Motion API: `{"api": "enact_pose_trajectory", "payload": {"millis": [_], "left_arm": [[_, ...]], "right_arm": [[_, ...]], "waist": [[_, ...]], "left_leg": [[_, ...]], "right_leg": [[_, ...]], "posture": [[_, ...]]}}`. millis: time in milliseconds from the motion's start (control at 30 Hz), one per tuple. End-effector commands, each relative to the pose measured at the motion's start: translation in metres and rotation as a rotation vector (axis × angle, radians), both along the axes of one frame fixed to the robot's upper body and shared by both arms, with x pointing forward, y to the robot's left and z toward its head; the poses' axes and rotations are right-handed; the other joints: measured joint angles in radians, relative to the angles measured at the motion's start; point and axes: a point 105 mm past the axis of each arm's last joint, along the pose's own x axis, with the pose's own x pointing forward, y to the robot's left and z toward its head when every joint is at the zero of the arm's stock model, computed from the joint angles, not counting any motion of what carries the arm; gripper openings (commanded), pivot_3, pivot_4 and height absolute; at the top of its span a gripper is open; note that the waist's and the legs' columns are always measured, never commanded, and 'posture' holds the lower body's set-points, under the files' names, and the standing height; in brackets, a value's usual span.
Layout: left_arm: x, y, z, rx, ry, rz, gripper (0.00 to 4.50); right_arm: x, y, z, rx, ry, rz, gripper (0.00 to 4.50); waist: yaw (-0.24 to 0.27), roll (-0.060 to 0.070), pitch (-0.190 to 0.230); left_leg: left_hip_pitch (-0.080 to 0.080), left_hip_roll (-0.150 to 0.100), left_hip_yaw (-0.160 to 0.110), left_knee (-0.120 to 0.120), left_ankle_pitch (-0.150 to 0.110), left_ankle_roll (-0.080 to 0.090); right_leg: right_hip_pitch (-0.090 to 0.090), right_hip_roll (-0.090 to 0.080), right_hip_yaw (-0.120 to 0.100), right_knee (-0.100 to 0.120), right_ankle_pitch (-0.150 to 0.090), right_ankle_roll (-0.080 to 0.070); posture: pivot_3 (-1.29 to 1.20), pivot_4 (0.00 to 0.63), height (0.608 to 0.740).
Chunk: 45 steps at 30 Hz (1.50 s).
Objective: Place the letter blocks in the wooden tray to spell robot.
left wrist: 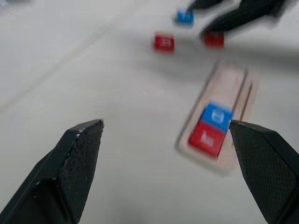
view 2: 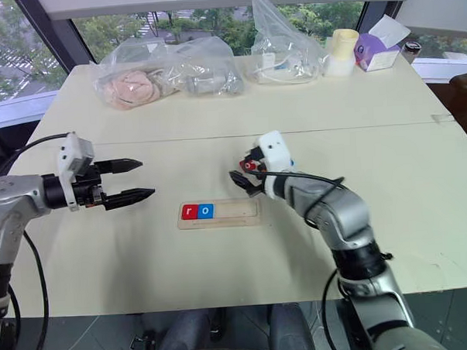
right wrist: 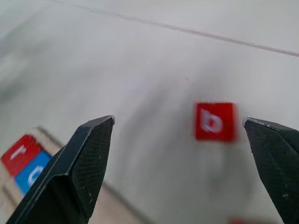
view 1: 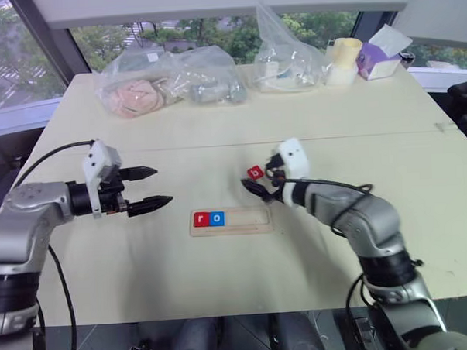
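Two tiles sit in the wooden tray (view 1: 243, 220) on a pale table (view 1: 223, 284), with both grippers held open above it.

The table carries clear plastic bags (view 1: 167, 81) along its far edge (window side), and the tray lies near the middle, between the two arms. The left gripper (view 1: 149, 188) hovers to the left of the tray, its jaws spread wide and holding nothing. The right gripper (right wrist: 180, 154) reaches in just beyond the tray's right end, jaws likewise wide apart and empty, with the red b block (right wrist: 215, 122) lying flat on the table between its fingers. In the tray's left end the red r block (view 1: 200, 219) and the blue o block (view 1: 217, 218) lie side by side, touching. Two more loose blocks, one blue (left wrist: 185, 16) and one red (left wrist: 164, 42), lie on the table beyond the tray, letters unreadable.
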Motion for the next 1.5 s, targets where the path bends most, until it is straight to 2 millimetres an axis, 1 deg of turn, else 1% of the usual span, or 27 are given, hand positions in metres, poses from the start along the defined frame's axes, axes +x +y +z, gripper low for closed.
{"api": "enact_pose_trajectory", "payload": {"millis": [33, 100, 200, 300, 367, 467, 633, 667, 733, 800, 833, 933, 1033, 1133, 1200, 1333, 1400, 1500], "left_arm": [[-0.009, -0.006, 0.009, -0.055, -0.023, 0.049, 4.47], [-0.012, -0.007, 0.005, -0.061, -0.018, 0.078, 4.47], [-0.018, -0.010, -0.001, -0.063, -0.011, 0.107, 4.47], [-0.018, -0.012, -0.002, -0.061, -0.017, 0.126, 4.47], [-0.017, -0.012, -0.001, -0.061, -0.021, 0.134, 4.47], [-0.017, -0.013, -0.001, -0.055, -0.024, 0.135, 4.50], [-0.018, -0.021, 0.002, -0.051, -0.032, 0.104, 4.50], [-0.018, -0.023, 0.003, -0.050, -0.035, 0.097, 4.50], [-0.018, -0.028, 0.005, -0.040, -0.043, 0.071, 4.50], [-0.017, -0.036, 0.007, -0.029, -0.056, 0.035, 4.50], [-0.016, -0.041, 0.009, -0.026, -0.064, 0.017, 4.50], [-0.014, -0.055, 0.012, -0.030, -0.080, -0.042, 4.50], [-0.014, -0.070, 0.013, -0.067, -0.077, -0.099, 4.50], [-0.014, -0.082, 0.009, -0.074, -0.067, -0.146, 4.50], [-0.012, -0.086, 0.006, -0.086, -0.056, -0.163, 4.50], [-0.006, -0.089, -0.002, -0.093, -0.033, -0.191, 4.50], [-0.006, -0.090, -0.005, -0.089, -0.023, -0.209, 4.50], [-0.006, -0.091, -0.008, -0.083, -0.017, -0.226, 4.50]], "right_arm": [[0.013, 0.003, 0.004, -0.045, -0.042, -0.033, 4.50], [0.018, 0.004, 0.001, -0.057, -0.038, -0.049, 4.50], [0.027, 0.003, -0.010, -0.077, -0.026, -0.106, 4.50], [0.031, 0.004, -0.019, -0.081, -0.009, -0.124, 4.50], [0.032, 0.009, -0.023, -0.064, 0.002, -0.115, 4.50], [0.033, 0.013, -0.023, -0.055, -0.010, -0.114, 3.64], [0.038, 0.013, -0.016, -0.052, -0.041, -0.147, 1.14], [0.040, 0.011, -0.013, -0.055, -0.055, -0.156, 1.15], [0.044, 0.005, 0.003, -0.050, -0.120, -0.188, 1.15], [0.045, -0.008, 0.022, -0.087, -0.214, -0.234, 1.15], [0.043, -0.015, 0.028, -0.095, -0.236, -0.258, 1.15], [0.029, -0.045, 0.037, -0.081, -0.232, -0.350, 1.15], [0.001, -0.071, 0.035, -0.072, -0.185, -0.443, 1.15], [-0.032, -0.086, 0.027, -0.041, -0.104, -0.537, 1.15], [-0.051, -0.091, 0.021, 0.010, -0.059, -0.604, 1.15], [-0.083, -0.091, 0.001, 0.016, 0.046, -0.611, 1.15], [-0.096, -0.085, -0.007, 0.032, 0.097, -0.598, 1.15], [-0.107, -0.078, -0.012, 0.050, 0.132, -0.586, 1.15]], "waist": [[0.000, 0.000, 0.000], [-0.001, 0.000, 0.000], [-0.003, 0.000, 0.000], [-0.003, 0.000, 0.000], [-0.003, 0.000, 0.000], [-0.004, 0.000, 0.000], [-0.006, 0.000, 0.000], [-0.006, 0.000, 0.000], [-0.006, 0.000, 0.000], [-0.001, 0.001, 0.000], [0.002, 0.001, 0.000], [0.005, 0.000, 0.000], [0.005, 0.000, 0.000], [0.000, 0.000, 0.000], [-0.004, 0.001, 0.000], [-0.001, 0.002, -0.001], [0.000, 0.002, -0.001], [0.000, 0.002, -0.001]], "left_leg": [[0.000, 0.000, 0.000, 0.000, 0.000, 0.000], [0.000, 0.000, 0.000, 0.000, 0.000, -0.001], [0.001, 0.001, 0.000, 0.000, 0.002, -0.003], [0.001, 0.001, 0.000, 0.000, 0.002, -0.004], [0.003, 0.002, 0.000, 0.000, 0.002, -0.004], [0.006, 0.002, 0.000, 0.000, 0.002, -0.004], [0.006, 0.005, 0.001, -0.001, 0.003, -0.004], [0.006, 0.007, 0.002, -0.001, 0.003, -0.004], [0.006, 0.008, 0.002, -0.001, 0.003, -0.005], [0.006, 0.010, 0.003, -0.001, 0.003, -0.005], [0.006, 0.011, 0.003, -0.001, 0.003, -0.005], [0.005, 0.011, 0.003, -0.001, 0.003, -0.006], [0.005, 0.012, 0.003, -0.002, 0.003, -0.006], [0.004, 0.012, 0.004, -0.004, 0.003, -0.006], [0.004, 0.014, 0.006, -0.005, 0.003, -0.006], [0.005, 0.018, 0.007, -0.005, 0.003, -0.006], [0.005, 0.018, 0.007, -0.004, 0.003, -0.006], [0.005, 0.017, 0.008, -0.004, 0.003, -0.006]], "right_leg": [[0.000, 0.000, 0.000, 0.000, 0.000, 0.000], [0.000, 0.000, 0.000, 0.000, 0.001, 0.000], [0.000, 0.001, 0.001, 0.000, 0.002, -0.002], [0.000, 0.002, 0.001, 0.002, 0.002, -0.002], [0.001, 0.003, 0.001, 0.002, 0.002, -0.003], [0.002, 0.005, 0.002, 0.002, 0.002, -0.004], [0.001, 0.008, 0.004, 0.002, 0.003, -0.005], [0.000, 0.010, 0.005, 0.002, 0.004, -0.006], [0.000, 0.011, 0.005, 0.002, 0.004, -0.007], [0.000, 0.012, 0.005, 0.002, 0.005, -0.009], [-0.001, 0.013, 0.005, 0.002, 0.005, -0.009], [0.000, 0.014, 0.005, 0.001, 0.005, -0.009], [0.000, 0.014, 0.005, -0.001, 0.005, -0.009], [-0.001, 0.014, 0.005, -0.001, 0.005, -0.009], [-0.004, 0.015, 0.006, 0.000, 0.006, -0.010], [-0.004, 0.018, 0.006, 0.000, 0.006, -0.016], [-0.004, 0.018, 0.006, 0.000, 0.005, -0.017], [-0.004, 0.017, 0.006, -0.001, 0.005, -0.017]], "posture": [[0.00, 0.150, 0.740], [0.00, 0.150, 0.740], [0.00, 0.150, 0.740], [0.00, 0.150, 0.740], [0.00, 0.150, 0.740], [0.00, 0.150, 0.740], [0.00, 0.150, 0.740], [0.00, 0.150, 0.740], [0.00, 0.150, 0.740], [0.00, 0.150, 0.740], [0.00, 0.150, 0.740], [0.00, 0.150, 0.740], [0.00, 0.150, 0.740], [0.00, 0.150, 0.740], [0.00, 0.150, 0.740], [0.00, 0.150, 0.740], [0.00, 0.150, 0.740], [0.00, 0.150, 0.740]]}}
